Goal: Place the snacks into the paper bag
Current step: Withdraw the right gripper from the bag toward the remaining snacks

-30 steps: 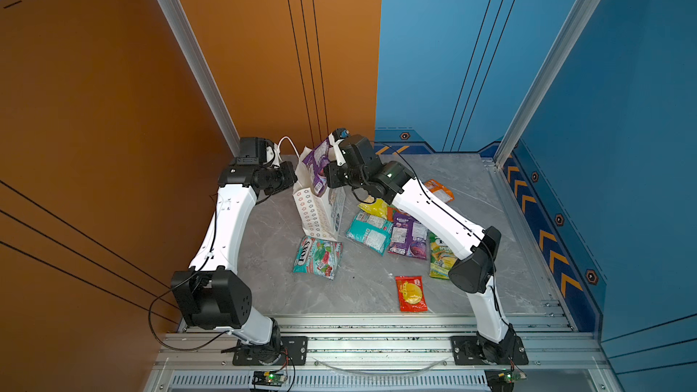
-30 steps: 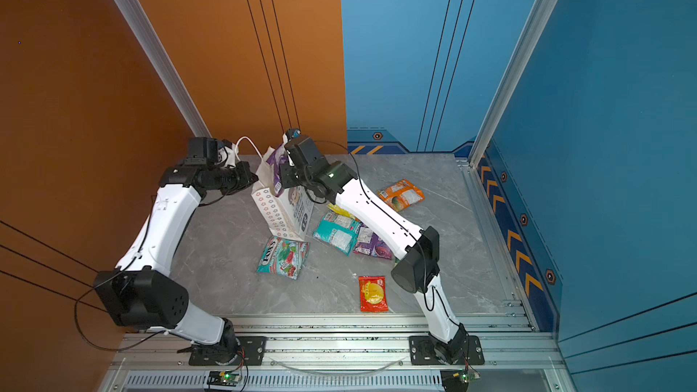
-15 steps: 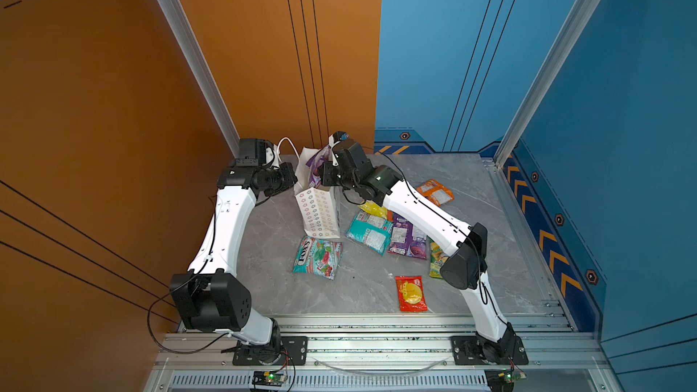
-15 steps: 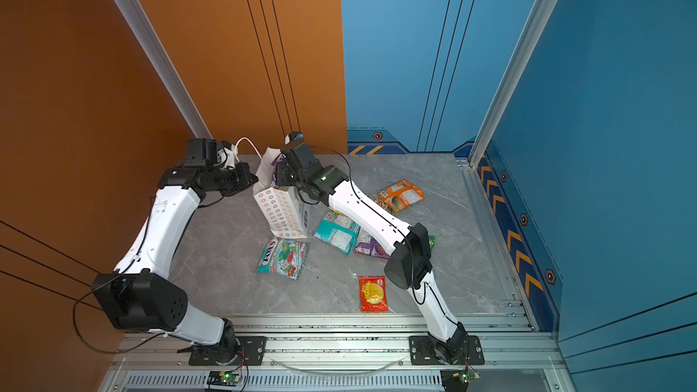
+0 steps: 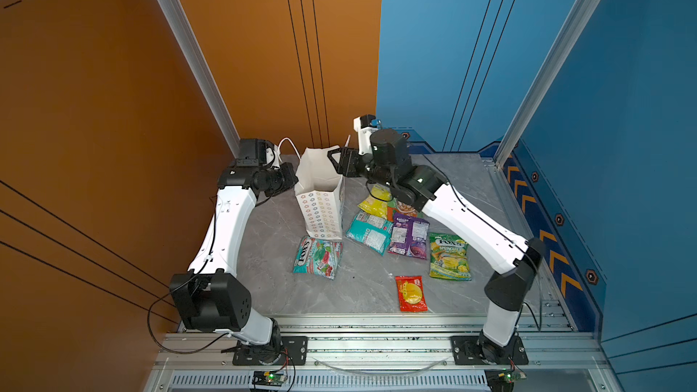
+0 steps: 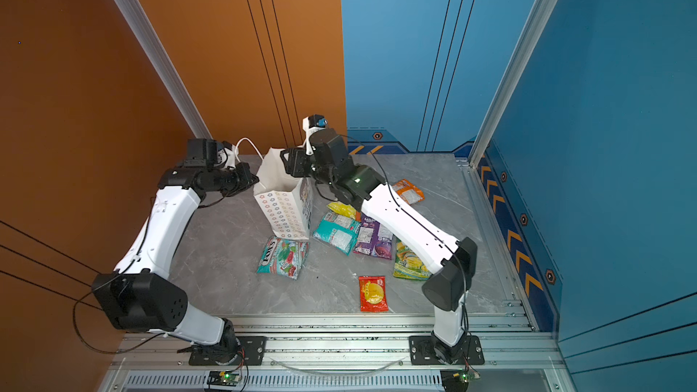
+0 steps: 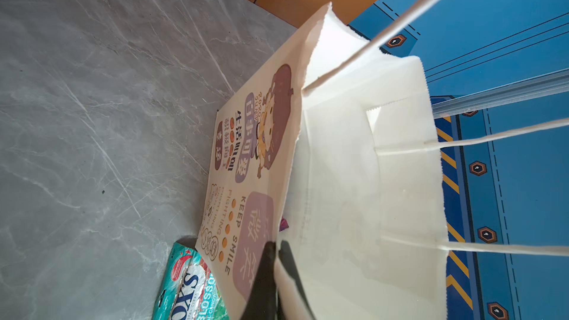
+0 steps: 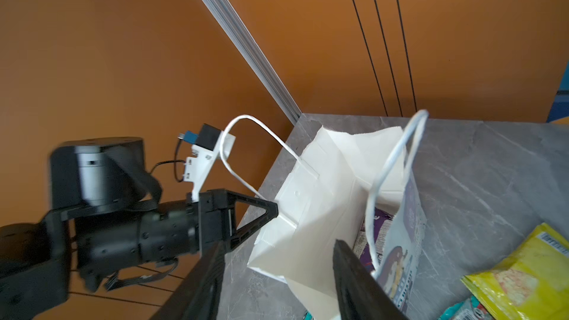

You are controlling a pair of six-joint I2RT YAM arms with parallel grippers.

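- Tabletop (image 5: 362, 288): grey, marble-patterned; it carried the bag and the loose packets.
- Left arm (image 5: 230, 228): white and black, reaching to the bag's near-side rim.
- Right arm (image 5: 467, 220): white and black, stretched over the loose packets to the bag's mouth.
- Paper bag (image 5: 320, 213) (image 6: 283, 216): white, standing upright at the back-left of the tabletop with its mouth open; flower outlines on one narrow side, a cartoon print on a broad face (image 7: 261, 136).
- Left gripper (image 7: 275, 246) (image 8: 275, 210): clamped tight on the paper bag's rim.
- Right gripper (image 8: 280, 244) (image 5: 337, 162): jaws spread apart above the bag's mouth, nothing between them.
- Green-and-yellow FOX'S packet (image 5: 450, 257): flat on the tabletop, right of the cluster.
- Teal-and-red FOX'S packet (image 5: 318, 257) (image 6: 283, 258): flat, just beside the bag's foot.
- Purple packet (image 5: 409, 235): flat, touching the teal packet (image 5: 369, 231) beside it.
- Second purple packet (image 8: 380, 226): inside the bag, only partly seen.
- Yellow packet (image 5: 375, 199): behind the teal one, beneath the right arm.
- Orange packet (image 6: 408, 191): beyond the right arm, apart from the cluster.
- Red packet (image 5: 411, 293): alone, nearest the front rail.
- Cord handles (image 8: 246, 149) (image 8: 397, 161): white, standing up from the rim.
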